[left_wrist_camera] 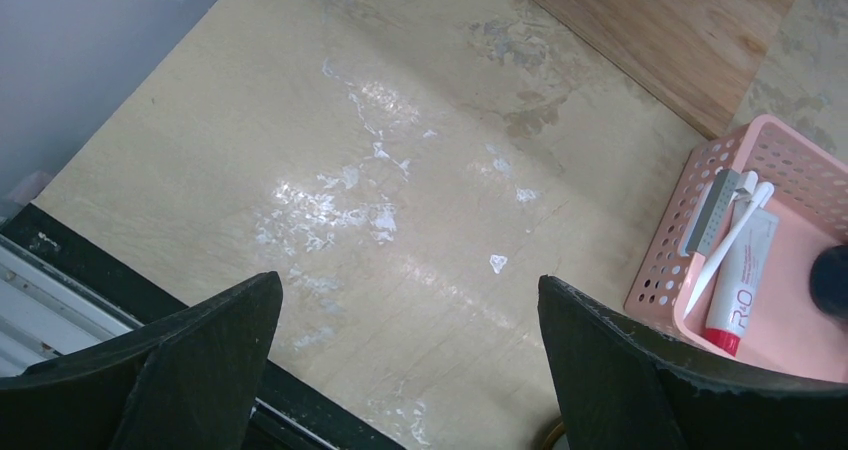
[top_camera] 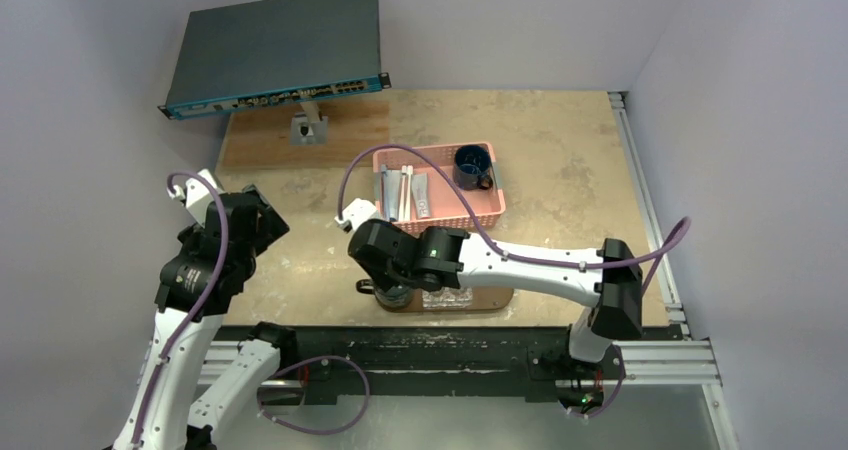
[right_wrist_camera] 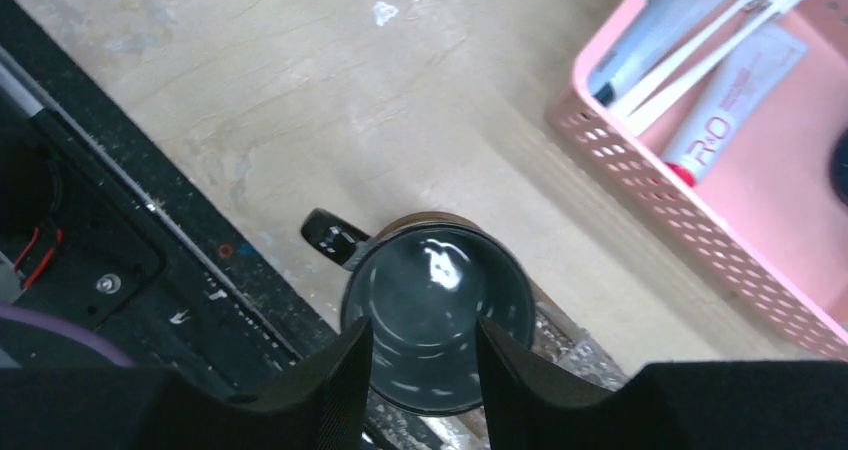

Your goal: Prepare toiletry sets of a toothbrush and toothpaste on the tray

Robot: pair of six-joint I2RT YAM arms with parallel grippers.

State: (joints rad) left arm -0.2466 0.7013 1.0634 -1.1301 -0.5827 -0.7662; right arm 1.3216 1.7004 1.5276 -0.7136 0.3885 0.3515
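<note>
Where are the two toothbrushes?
Top view: both toothbrushes lie side by side in the left half of the pink basket, mid-table, between a grey tube and a white tube; a blue mug sits at its right end.

Tray mostly hidden under right arm; mug on it covered in top view, near rim behind fingers of right hand. Basket and second mug cut by left-wrist frame edge, mug blurred.

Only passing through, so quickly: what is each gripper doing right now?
Left gripper: open, holding nothing.
Right gripper: narrow gap, over the dark mug; whether it grips it cannot be told.
</note>
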